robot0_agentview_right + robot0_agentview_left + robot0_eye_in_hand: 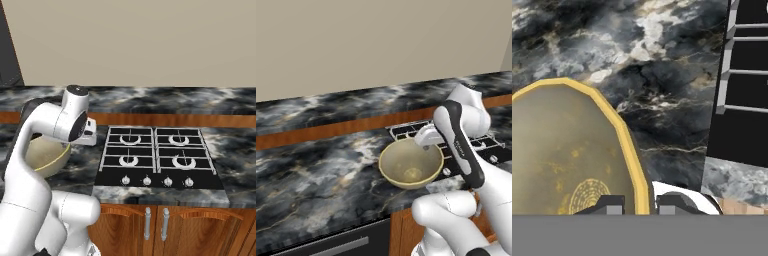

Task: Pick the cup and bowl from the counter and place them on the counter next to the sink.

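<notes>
The bowl (406, 164) is wide, olive-tan with a paler yellow rim, and sits over the black marble counter (316, 170) just left of the stovetop. My gripper (428, 146) reaches down onto its right rim. In the hand view the rim of the bowl (562, 145) runs between the two dark fingertips of my gripper (641, 204), one inside and one outside, so it is shut on the rim. From the right base view the bowl (46, 156) shows partly behind my arm. I cannot tell whether the bowl rests on the counter or hangs just above it. The cup and the sink are out of view.
A black gas stovetop (155, 155) with grates and a row of knobs lies right beside the bowl. Brown cabinet doors (185, 225) with metal handles run under the counter's front edge. A beige wall closes off the back of the counter.
</notes>
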